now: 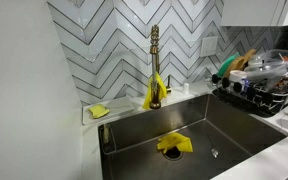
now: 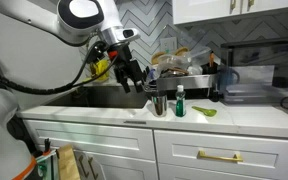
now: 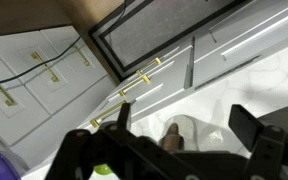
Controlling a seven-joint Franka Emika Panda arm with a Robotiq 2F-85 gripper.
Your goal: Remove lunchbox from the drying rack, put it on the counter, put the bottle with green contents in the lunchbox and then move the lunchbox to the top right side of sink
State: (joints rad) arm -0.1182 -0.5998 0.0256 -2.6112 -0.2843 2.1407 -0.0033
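Note:
My gripper [image 2: 134,78] is open and empty, hanging over the counter's [image 2: 246,118] edge by the sink [image 1: 199,120]. In the wrist view its fingers [image 3: 184,125] straddle a metal cup holding a brown-topped item [image 3: 174,137] below. The bottle with green contents [image 2: 180,101] stands on the counter just beside that cup; a bit of the green spoon shows at the wrist view's bottom edge [image 3: 103,171]. The clear lunchbox [image 1: 277,61] rests on top of the crowded black drying rack [image 1: 259,95], which also shows in an exterior view [image 2: 192,76].
A tall gold faucet [image 1: 155,60] stands behind the sink. Yellow cloths lie in the basin [image 1: 174,144], on the faucet base [image 1: 149,97] and on the ledge [image 1: 100,111]. A green item [image 2: 210,110] lies on the counter near the rack. White cabinets [image 2: 224,155] are below.

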